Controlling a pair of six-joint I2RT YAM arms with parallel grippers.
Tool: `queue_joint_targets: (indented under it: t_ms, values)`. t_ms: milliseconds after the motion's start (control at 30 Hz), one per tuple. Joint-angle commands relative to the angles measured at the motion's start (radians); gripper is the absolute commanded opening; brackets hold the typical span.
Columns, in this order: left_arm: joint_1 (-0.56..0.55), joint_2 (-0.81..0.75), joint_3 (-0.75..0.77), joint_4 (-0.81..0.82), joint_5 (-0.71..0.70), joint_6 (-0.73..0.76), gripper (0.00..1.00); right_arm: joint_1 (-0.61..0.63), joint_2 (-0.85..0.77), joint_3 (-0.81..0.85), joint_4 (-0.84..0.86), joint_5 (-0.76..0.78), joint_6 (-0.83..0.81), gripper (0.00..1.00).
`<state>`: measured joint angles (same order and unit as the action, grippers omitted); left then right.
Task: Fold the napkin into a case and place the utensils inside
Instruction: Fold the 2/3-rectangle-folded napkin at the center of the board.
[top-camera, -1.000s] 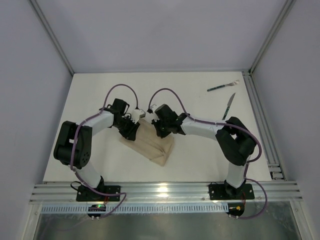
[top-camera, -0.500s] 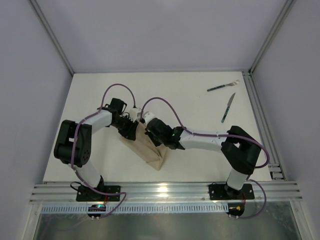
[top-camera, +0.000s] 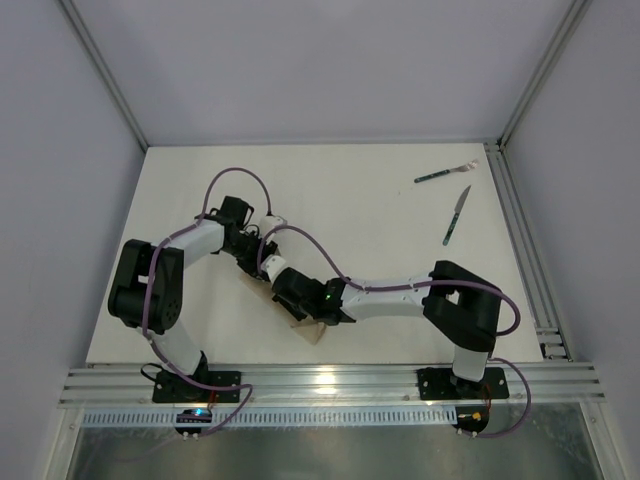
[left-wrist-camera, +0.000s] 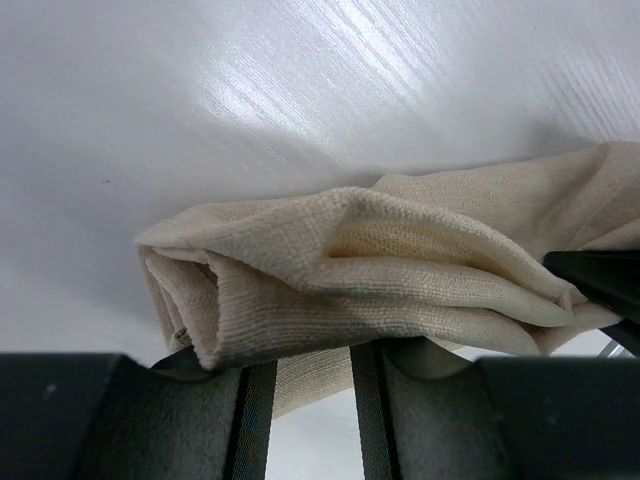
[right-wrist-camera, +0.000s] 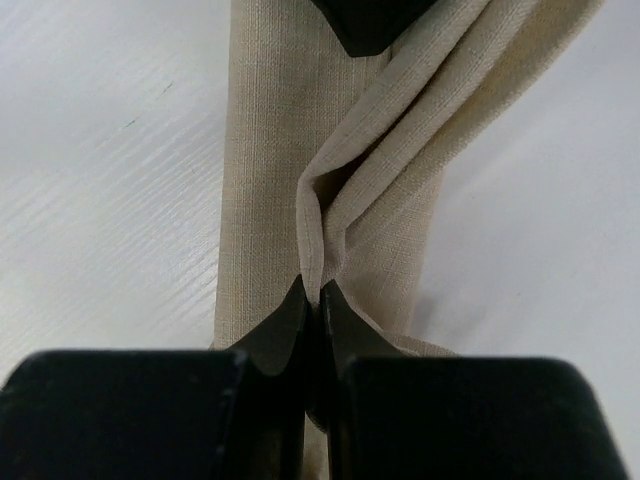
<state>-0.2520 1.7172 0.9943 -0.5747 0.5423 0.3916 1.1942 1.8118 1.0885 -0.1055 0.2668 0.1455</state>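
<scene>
Now R gripper (right-wrist-camera: 312, 298) pinches napkin (left-wrist-camera: 350, 260)

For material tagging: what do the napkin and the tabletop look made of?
The napkin: woven cloth, likely cotton or linen, matte beige; thread weave shows and it creases softly. The tabletop: smooth white, semi-gloss, perhaps laminate; it mirrors streaky light.

Overhead looks down from behind — both wrist views, close, share the napkin (right-wrist-camera: 262, 150).
</scene>
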Motion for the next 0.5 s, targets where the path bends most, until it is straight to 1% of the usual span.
queue_joint_targets:
  t_ms: [0,167,267,300,467]
  values:
    - [0.008,0.007,-0.003,-0.004,0.007,-0.014,0.34,0.004,0.027,-0.001,0.004,-0.015,0.035,0.04]
    - [0.036,-0.040,0.018,-0.037,0.011,-0.002,0.34,0.004,0.052,-0.015,0.000,-0.031,0.037,0.04]
    - [0.065,-0.083,0.040,-0.085,0.018,0.012,0.38,0.004,0.067,-0.022,0.003,-0.023,0.031,0.04]
    - [0.075,-0.096,0.046,-0.097,0.018,0.016,0.41,0.004,0.067,-0.025,0.004,-0.020,0.026,0.04]
    - [0.154,-0.198,0.090,-0.161,0.005,0.024,0.45,0.004,0.078,-0.038,0.010,-0.003,0.006,0.04]
